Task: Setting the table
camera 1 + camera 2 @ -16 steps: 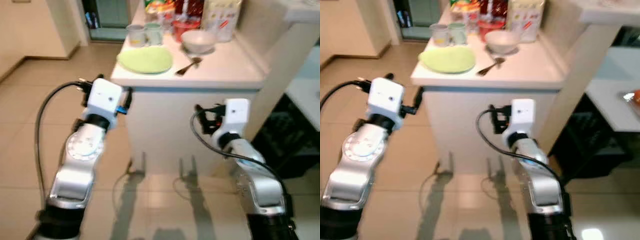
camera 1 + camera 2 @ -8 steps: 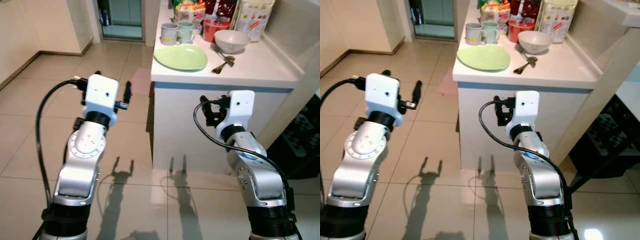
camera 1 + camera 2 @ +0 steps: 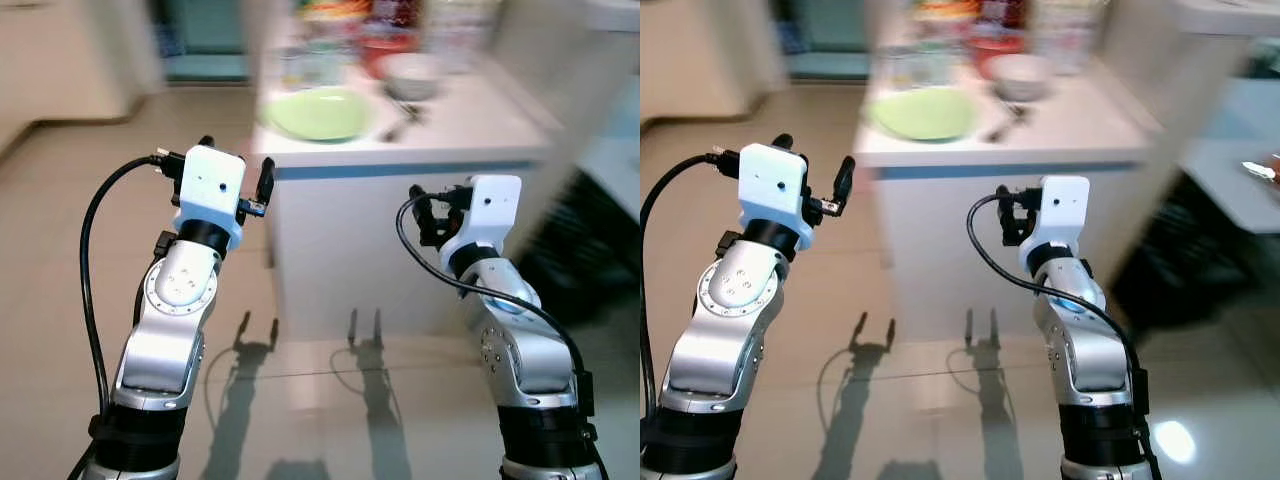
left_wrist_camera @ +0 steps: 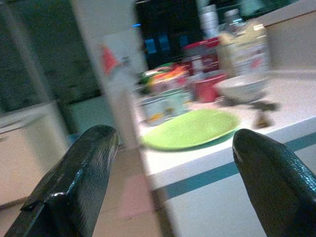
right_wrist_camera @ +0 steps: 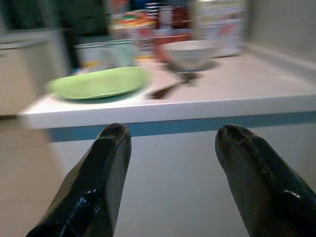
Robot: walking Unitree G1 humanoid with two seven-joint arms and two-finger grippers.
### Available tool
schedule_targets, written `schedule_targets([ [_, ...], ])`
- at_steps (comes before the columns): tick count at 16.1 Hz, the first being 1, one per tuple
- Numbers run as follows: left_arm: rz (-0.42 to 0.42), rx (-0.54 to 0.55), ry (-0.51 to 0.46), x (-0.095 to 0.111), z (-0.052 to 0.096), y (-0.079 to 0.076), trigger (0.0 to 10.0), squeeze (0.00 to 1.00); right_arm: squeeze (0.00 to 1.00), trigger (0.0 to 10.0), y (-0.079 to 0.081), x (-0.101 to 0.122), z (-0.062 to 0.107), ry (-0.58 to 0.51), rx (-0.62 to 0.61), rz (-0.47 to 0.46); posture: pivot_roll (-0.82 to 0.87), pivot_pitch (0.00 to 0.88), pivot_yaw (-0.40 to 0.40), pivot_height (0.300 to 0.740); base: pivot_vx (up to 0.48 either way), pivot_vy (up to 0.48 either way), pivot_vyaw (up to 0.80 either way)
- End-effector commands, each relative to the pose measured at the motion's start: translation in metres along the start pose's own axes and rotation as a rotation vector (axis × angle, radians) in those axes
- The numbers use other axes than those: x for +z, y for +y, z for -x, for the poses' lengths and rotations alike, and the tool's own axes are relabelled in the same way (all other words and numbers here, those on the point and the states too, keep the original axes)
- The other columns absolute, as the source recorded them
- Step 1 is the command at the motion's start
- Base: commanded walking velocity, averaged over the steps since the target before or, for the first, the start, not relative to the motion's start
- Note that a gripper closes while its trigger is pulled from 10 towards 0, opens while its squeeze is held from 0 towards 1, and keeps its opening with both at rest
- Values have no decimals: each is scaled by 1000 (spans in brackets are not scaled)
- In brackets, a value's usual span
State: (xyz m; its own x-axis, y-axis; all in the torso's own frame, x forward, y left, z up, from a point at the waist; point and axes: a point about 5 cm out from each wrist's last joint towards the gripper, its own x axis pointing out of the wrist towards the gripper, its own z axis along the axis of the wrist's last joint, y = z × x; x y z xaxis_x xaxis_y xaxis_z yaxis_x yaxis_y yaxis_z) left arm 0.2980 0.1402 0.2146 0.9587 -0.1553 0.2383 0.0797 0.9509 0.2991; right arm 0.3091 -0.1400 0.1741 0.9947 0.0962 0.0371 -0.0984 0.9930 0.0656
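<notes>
I am holding both arms raised before the counter, readying a reach; left gripper and right gripper are spread, empty; the green plate is waiting upper centre.

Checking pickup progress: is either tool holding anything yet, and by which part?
Nothing is held. The left tool and right tool are both open and empty, short of the white counter bearing the round green plate.
</notes>
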Motion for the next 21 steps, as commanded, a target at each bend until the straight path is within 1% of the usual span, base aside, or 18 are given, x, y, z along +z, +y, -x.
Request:
schedule_targets([
  [1, 6, -14, -20, 5, -3, -2, 10000, 0, 0, 10000, -5, 5, -4, -8, -20, 1, 44, 0, -12, 740, 326, 0, 0],
  [4, 7, -10, -19, 4, -2, -2, 10000, 0, 0, 10000, -4, 7, -5, -15, -2, 14, 44, 0, -14, 740, 339, 0, 0],
  [7, 3, -2, -16, 3, -2, 0, 10000, 0, 0, 10000, 0, 7, -5, -8, 41, 17, 44, 0, -17, 740, 341, 0, 0],
  [10, -2, 10, -12, 3, -2, 3, 10000, 0, 0, 10000, 2, 8, -6, -4, 63, 52, 46, 0, -20, 740, 344, 0, 0],
  [14, -5, 9, -11, 2, -2, 5, 10000, 0, 0, 10000, -1, 8, -7, -2, 31, 40, 45, 0, -21, 740, 345, 0, 739],
  [15, -5, 1, -12, 2, -2, 4, 10000, 0, 0, 10000, -3, 8, -7, -1, 14, 25, 44, 0, -21, 740, 345, 0, 0],
  [17, -8, -7, -11, 2, -1, 3, 10000, 0, 0, 10000, -6, 7, -7, 9, 0, 28, 45, 0, -21, 740, 343, 0, 0],
  [21, -8, -9, -9, 2, -2, 3, 10000, 0, 0, 10000, -5, 5, -8, 35, -1, 11, 45, 0, -21, 740, 347, 0, 0],
])
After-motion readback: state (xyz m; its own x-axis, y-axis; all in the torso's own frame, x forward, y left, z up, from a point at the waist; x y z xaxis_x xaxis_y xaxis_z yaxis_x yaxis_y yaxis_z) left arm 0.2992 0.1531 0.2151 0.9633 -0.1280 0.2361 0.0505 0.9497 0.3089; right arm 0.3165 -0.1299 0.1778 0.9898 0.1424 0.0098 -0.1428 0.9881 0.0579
